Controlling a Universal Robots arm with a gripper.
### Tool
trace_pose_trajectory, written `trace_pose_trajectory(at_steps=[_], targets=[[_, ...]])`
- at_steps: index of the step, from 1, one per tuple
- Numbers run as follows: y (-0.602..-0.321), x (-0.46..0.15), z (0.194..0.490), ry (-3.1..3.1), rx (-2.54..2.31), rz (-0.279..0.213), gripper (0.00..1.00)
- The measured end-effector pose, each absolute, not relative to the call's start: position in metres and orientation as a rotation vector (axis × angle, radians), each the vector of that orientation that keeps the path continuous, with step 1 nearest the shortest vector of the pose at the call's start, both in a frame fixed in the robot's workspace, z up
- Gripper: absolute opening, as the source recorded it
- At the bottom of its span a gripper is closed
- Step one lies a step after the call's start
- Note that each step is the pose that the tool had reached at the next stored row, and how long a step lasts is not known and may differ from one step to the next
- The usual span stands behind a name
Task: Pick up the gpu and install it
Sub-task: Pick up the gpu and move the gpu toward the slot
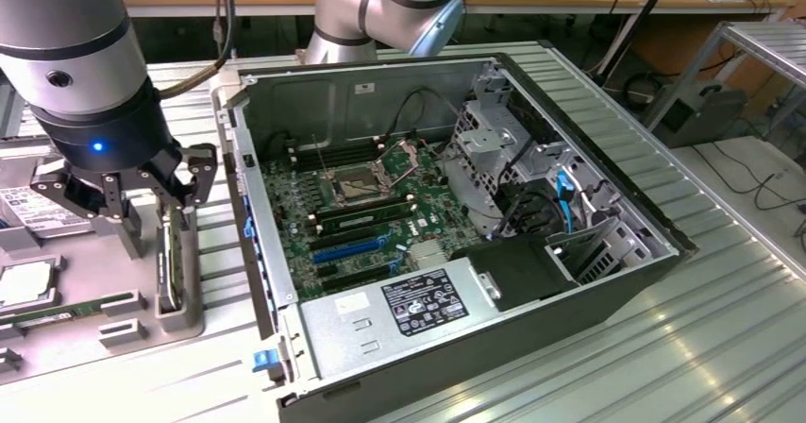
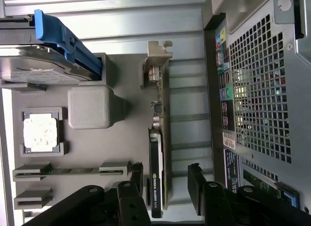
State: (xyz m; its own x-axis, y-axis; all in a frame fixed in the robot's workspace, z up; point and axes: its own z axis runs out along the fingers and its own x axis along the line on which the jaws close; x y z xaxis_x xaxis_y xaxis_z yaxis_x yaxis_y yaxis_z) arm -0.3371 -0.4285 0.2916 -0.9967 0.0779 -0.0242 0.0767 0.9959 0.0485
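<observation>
Black gpu (image 2: 156, 172) stands on edge in a grey tray (image 2: 125, 141), at the exterior view's left of the computer case (image 1: 377, 88). Wrist view: hand (image 2: 166, 182) spread, fingers straddling the gpu.

Ribbed metal table (image 1: 730, 347), wooden workbench (image 1: 516, 0)

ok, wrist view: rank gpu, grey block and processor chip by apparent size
1. gpu: seen edge-on, thin, but by far the longest.
2. grey block.
3. processor chip.
Block and chip look nearly alike. The block appears raised, so nearer the camera, which makes 2 versus 3 unsure.
</observation>
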Motion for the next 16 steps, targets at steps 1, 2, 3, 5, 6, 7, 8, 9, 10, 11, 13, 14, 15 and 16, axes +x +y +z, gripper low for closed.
trace_pose_trajectory(at_steps=[1,2,3,5,6,7,8,9,10,11,13,14,15,16], targets=[[-0.428,-0.338,0.290,3.112,0.121,0.074,0.50],[-0.429,-0.338,0.289,3.112,0.121,0.074,0.50],[-0.429,-0.338,0.289,3.113,0.120,0.074,0.50],[-0.429,-0.339,0.285,3.112,0.121,0.074,0.50],[-0.429,-0.339,0.284,3.112,0.121,0.074,0.50],[-0.429,-0.340,0.282,3.112,0.121,0.074,0.50],[-0.429,-0.340,0.280,3.112,0.121,0.074,0.50],[-0.429,-0.340,0.279,3.112,0.121,0.074,0.50],[-0.429,-0.340,0.277,3.112,0.121,0.074,0.50],[-0.429,-0.341,0.276,3.112,0.121,0.074,0.50],[-0.429,-0.341,0.274,3.112,0.121,0.074,0.50],[-0.429,-0.341,0.273,3.112,0.121,0.074,0.50],[-0.429,-0.341,0.272,3.112,0.121,0.074,0.50],[-0.429,-0.342,0.270,3.112,0.121,0.074,0.50]])
